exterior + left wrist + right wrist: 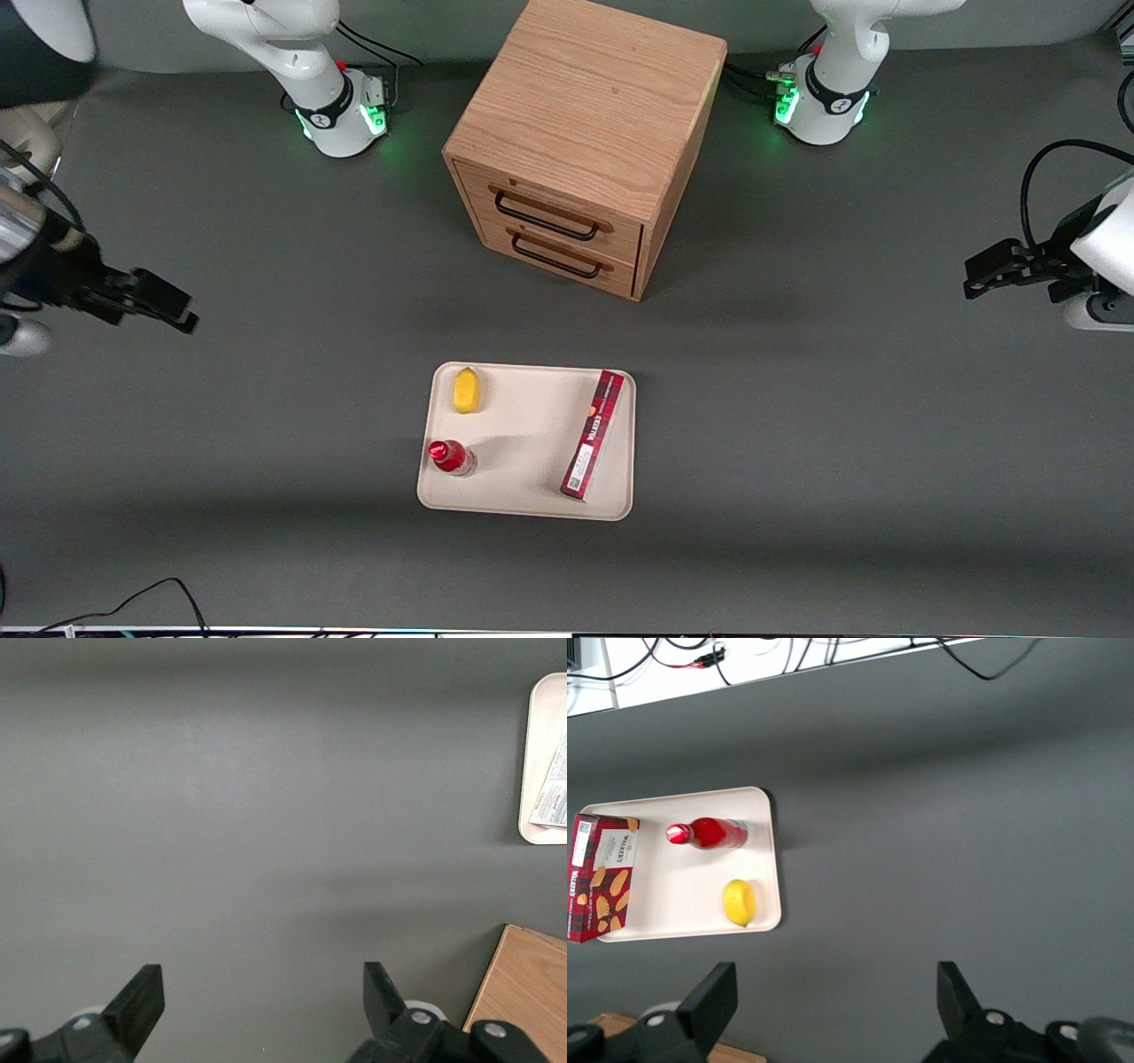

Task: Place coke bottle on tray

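The coke bottle (452,457), small and red with a red cap, stands on the cream tray (532,447), near the tray's edge toward the working arm's end. It also shows in the right wrist view (707,833), on the tray (673,890). My right gripper (173,308) hovers over bare table well off toward the working arm's end, far from the tray. It is open and empty, and its fingers (716,992) are spread wide over grey table.
A yellow lemon (466,390) and a long dark-red box (594,434) also lie on the tray. A wooden two-drawer cabinet (580,133) stands farther from the front camera than the tray. Cables (133,602) run along the table's near edge.
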Motion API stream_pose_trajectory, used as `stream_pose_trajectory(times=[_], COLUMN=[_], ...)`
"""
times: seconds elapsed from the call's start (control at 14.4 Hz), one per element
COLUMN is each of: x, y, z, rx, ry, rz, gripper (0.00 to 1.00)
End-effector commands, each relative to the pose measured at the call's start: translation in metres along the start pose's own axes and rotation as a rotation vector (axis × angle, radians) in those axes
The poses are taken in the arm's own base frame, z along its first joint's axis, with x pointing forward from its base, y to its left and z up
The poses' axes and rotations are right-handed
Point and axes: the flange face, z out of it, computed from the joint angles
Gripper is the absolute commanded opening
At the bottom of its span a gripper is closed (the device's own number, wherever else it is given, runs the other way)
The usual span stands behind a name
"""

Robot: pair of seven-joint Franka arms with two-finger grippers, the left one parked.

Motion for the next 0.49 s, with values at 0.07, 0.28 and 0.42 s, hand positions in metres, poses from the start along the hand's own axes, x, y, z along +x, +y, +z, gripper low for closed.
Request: stream_pose_trajectory(times=[0.07,0.28,0.42], x=[-0.012,-0.010,-0.009], y=[0.054,0.060,0.059], z=[-0.007,-0.004,-0.011], rx=[0.027,0.026,0.020], ry=[0.015,0.012,0.024], rz=[-0.001,-0.058,-0.061], gripper=[1.00,1.00,1.00])
